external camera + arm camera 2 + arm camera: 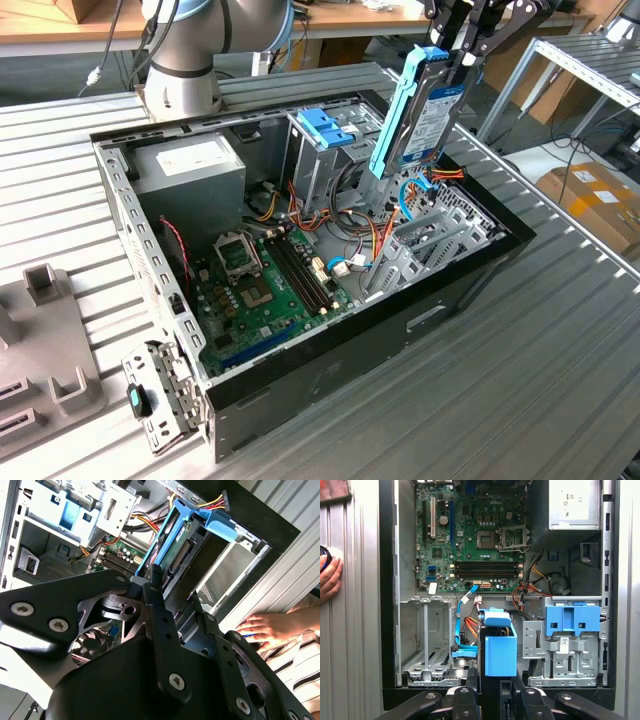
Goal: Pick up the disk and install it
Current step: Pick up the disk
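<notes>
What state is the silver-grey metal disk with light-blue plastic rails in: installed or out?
Out: the disk hangs on end in the shut gripper, above the open black computer case.

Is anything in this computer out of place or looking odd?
Yes: the disk isn't in a bay; the pincer holds it on end above the open case. A person's hand also rests on the table beside the case.

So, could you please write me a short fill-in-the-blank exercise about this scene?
The black gripper holds the flat silver-grey metal disk, framed by light-____ rails, over the open black computer case. The circuit board inside is ____. A person's ____ rests on the ribbed table beside it.
Missing: blue; green; hand.
</notes>
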{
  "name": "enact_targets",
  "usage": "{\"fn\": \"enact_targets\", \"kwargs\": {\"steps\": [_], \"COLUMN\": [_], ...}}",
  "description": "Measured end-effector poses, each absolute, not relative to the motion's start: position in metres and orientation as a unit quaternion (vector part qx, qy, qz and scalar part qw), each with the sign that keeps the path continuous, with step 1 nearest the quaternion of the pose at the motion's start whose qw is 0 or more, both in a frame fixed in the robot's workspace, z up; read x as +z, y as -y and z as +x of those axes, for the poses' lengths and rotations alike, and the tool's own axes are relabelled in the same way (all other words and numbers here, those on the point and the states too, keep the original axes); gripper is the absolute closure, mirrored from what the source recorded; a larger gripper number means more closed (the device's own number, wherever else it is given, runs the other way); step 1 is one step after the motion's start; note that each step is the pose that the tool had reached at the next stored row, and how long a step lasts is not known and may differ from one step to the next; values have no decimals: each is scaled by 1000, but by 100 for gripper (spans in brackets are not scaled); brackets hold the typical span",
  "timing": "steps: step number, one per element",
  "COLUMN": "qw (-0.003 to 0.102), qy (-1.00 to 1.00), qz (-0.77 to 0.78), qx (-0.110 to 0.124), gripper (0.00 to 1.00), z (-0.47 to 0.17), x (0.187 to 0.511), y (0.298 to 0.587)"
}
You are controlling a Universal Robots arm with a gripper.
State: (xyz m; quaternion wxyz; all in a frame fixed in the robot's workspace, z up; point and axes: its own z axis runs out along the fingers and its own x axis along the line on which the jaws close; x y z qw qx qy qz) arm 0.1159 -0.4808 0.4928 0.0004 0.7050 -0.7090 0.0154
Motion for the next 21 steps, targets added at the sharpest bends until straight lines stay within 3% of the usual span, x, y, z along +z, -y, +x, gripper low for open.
{"fn": "enact_targets", "kwargs": {"steps": [9, 21], "qw": [0, 0], "qy": [709, 709], "qz": [705, 705], "qx": [15, 15], "gripper": [65, 65], "z": [116, 116], "x": [493, 493], "y": [483, 515]}}
